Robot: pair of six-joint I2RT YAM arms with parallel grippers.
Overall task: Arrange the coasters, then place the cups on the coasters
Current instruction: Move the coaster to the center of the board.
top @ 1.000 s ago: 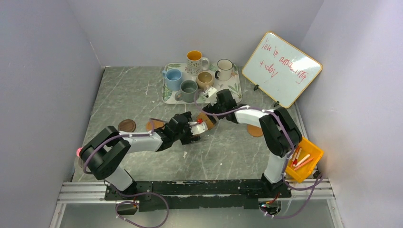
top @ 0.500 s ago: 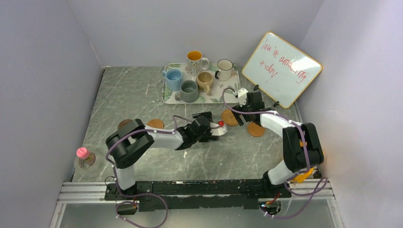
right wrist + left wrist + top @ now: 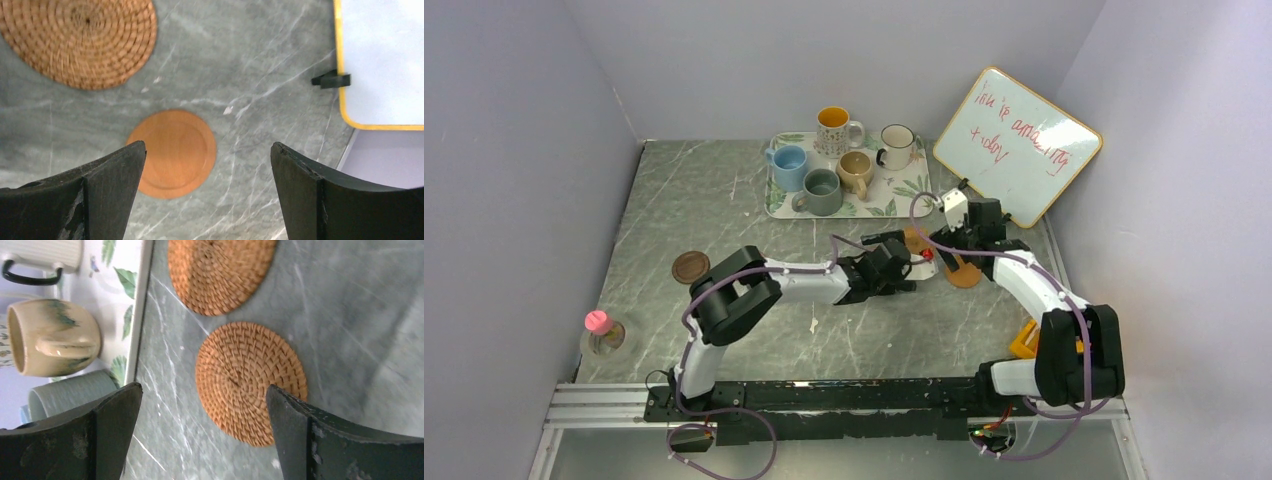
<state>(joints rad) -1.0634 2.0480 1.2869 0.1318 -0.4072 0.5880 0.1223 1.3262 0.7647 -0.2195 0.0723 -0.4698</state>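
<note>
The left claw (image 3: 202, 395) is spread wide and grips nothing. Framed between its dark fingers, a woven rattan coaster (image 3: 250, 382) lies flat on the bench (image 3: 704, 200), its coil spiralling out from the centre. Just beyond it, close but apart, lies a second woven coaster (image 3: 220, 270).

The right claw (image 3: 208, 150) is also spread and empty, over a smooth orange-brown coaster (image 3: 172, 152), a disc with a raised rim. A dark brown coaster (image 3: 691, 267) sits well apart at the left. The bench is grey-green stone with pale veins.

At the back stands the leaf-print tray (image 3: 904, 190) with all five cups on it:
- a light blue mug (image 3: 789, 160)
- a ribbed grey-green mug (image 3: 821, 190)
- a tan mug (image 3: 856, 168) with green smudges
- a white mug (image 3: 896, 145) with a dark rim
- a patterned mug (image 3: 834, 125), orange inside

To the right leans a yellow-framed whiteboard (image 3: 1016, 145) with red handwriting. The top line seems to end in "is amazing"; the second I cannot make out.
</note>
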